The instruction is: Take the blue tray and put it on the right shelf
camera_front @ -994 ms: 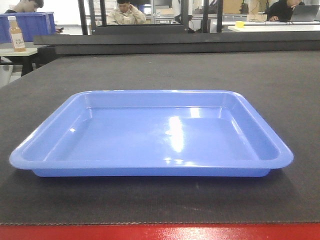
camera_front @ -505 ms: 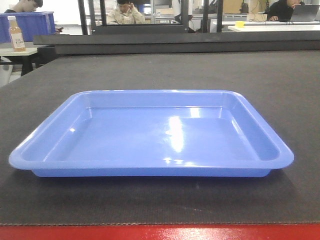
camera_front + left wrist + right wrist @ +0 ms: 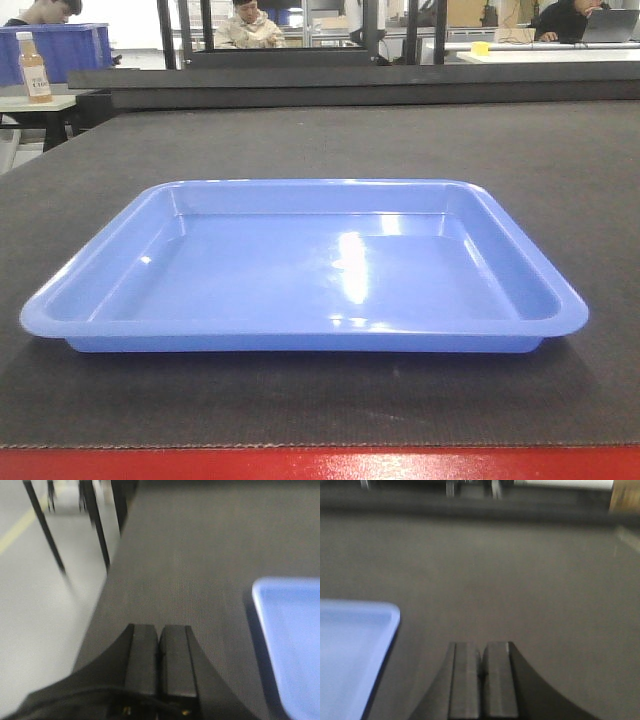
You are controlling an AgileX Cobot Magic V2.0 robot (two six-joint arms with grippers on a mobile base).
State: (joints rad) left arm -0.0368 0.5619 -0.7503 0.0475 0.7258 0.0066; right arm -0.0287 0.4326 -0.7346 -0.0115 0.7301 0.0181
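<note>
The blue tray (image 3: 300, 265) lies flat and empty on the dark grey matted table, near its front edge. Its left rim shows at the right of the left wrist view (image 3: 292, 640) and its right corner at the left of the right wrist view (image 3: 352, 650). My left gripper (image 3: 159, 630) is shut and empty, above the mat to the left of the tray. My right gripper (image 3: 481, 647) is shut and empty, above the mat to the right of the tray. Neither gripper shows in the front view. The right shelf is out of view.
The table's left edge (image 3: 107, 595) drops to a grey floor with dark frame legs (image 3: 97, 525). A raised dark ledge (image 3: 350, 85) runs across the back of the table. Beyond it are a deep blue bin (image 3: 60, 50), a bottle (image 3: 33, 68) and seated people.
The front view has shifted very slightly; the tray stays in place on the mat.
</note>
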